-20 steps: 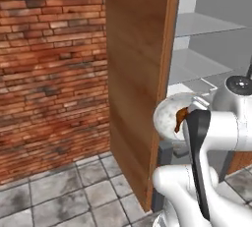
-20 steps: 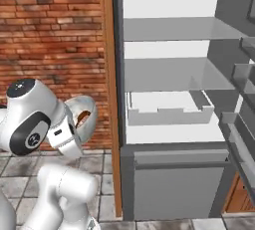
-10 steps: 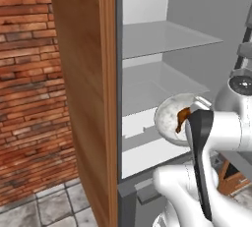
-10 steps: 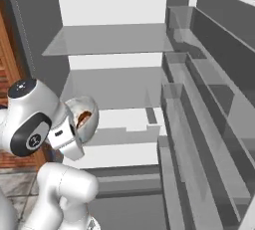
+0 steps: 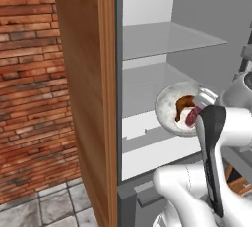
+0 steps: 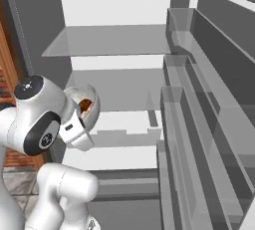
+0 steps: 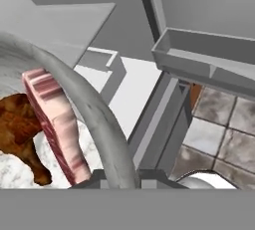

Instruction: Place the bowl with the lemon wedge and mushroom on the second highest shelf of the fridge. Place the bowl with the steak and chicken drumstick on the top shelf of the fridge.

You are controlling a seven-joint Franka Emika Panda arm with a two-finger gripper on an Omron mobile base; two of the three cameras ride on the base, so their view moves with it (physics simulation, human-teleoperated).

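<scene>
From the left base camera I see the open fridge [image 5: 197, 49] ahead of me, with a wooden panel [image 5: 91, 98] on its left and a brick wall [image 5: 29, 83] beyond that. The bowl [image 5: 177, 108] hangs in the air in front of the fridge's middle level, below the glass shelf [image 5: 170, 39], tipped so its inside faces the camera. Inside it I can make out the brown drumstick [image 5: 183, 104] and the pink steak [image 5: 193, 115]. The arm's wrist covers the bowl's right edge.

From the right base camera, the bowl [image 6: 84, 105] sits just beside the arm's upper joint, tilted, with the fridge door bins [image 6: 199, 124] to the right.

From the hand camera, the bowl's rim [image 7: 92, 112] runs down into the gripper [image 7: 117, 176], which is closed on the rim. The steak [image 7: 55, 124] leans against the wall of the bowl, with the drumstick [image 7: 20, 134] next to it.
</scene>
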